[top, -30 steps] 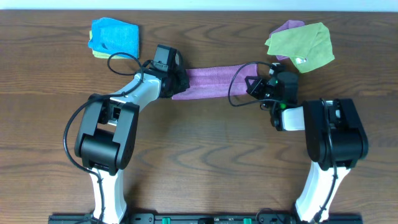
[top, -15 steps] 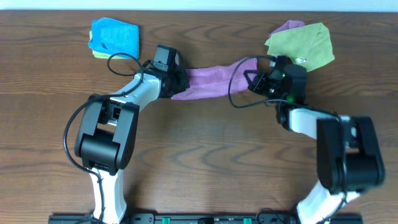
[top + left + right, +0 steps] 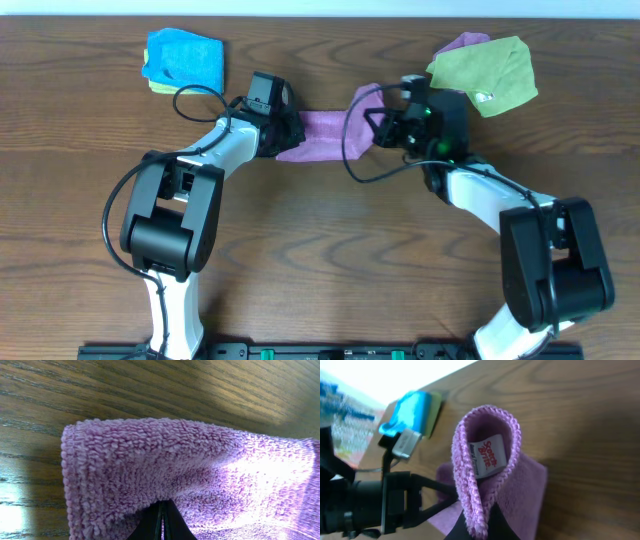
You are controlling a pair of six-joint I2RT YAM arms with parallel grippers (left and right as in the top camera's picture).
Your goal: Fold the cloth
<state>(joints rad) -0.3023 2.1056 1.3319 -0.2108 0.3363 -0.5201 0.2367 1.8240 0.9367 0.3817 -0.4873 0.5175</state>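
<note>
A purple cloth point(image 3: 325, 133) lies as a short strip on the table between my two grippers. My left gripper point(image 3: 284, 135) is shut on its left end; the left wrist view shows the cloth point(image 3: 200, 475) draped over the closed fingertips point(image 3: 161, 522). My right gripper point(image 3: 372, 125) is shut on the cloth's right end and holds it lifted and curled over toward the left. In the right wrist view the purple cloth point(image 3: 492, 485) loops above my right gripper point(image 3: 480, 527), a white label point(image 3: 488, 458) showing inside the loop.
A folded blue cloth over a yellow-green one point(image 3: 184, 58) lies at the back left, also in the right wrist view point(image 3: 412, 412). A green cloth point(image 3: 485, 72) over a purple one point(image 3: 462, 44) lies at the back right. The left arm point(image 3: 375, 505) shows in the right wrist view.
My right gripper has carried the cloth's right end leftward and up, toward the left gripper, so the strip is shorter. The left gripper has stayed in place.
</note>
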